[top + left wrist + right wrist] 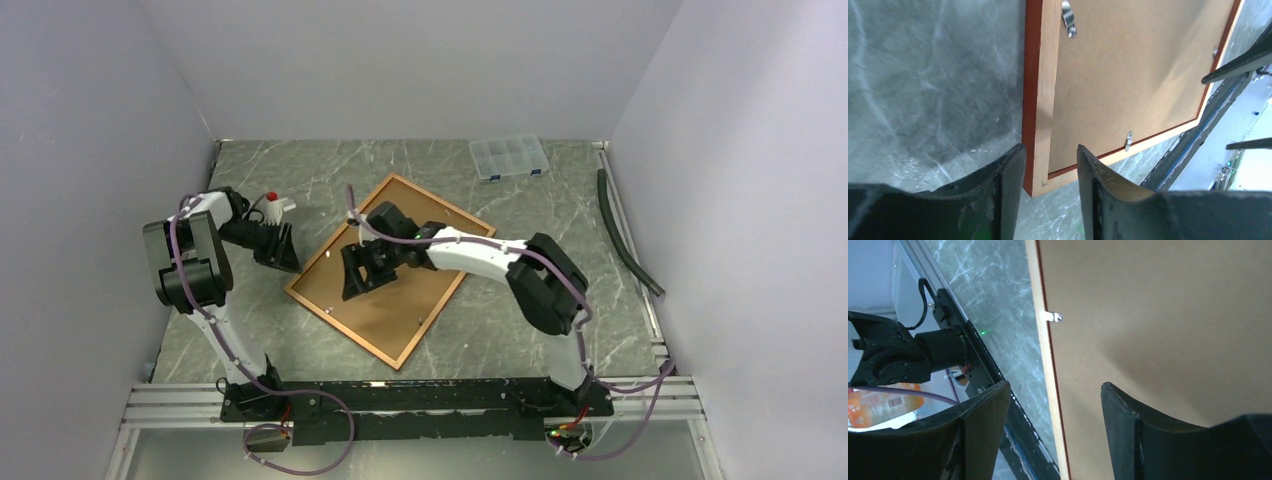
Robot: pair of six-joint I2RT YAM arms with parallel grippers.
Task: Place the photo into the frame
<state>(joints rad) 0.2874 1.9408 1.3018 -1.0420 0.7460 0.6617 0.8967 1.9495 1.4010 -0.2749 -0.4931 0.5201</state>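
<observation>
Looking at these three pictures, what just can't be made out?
- The photo: in no view; the backing board hides whatever lies under it in the face-down frame.
- The compartment box contents: too small, top view.
- Exactly how high the right gripper is above the board: top view, seen from overhead.

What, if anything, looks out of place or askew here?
The frame lies back up and skewed diagonally on the table, its brown backing board showing. The photo appears in no view. Nothing looks spilled or damaged.
</observation>
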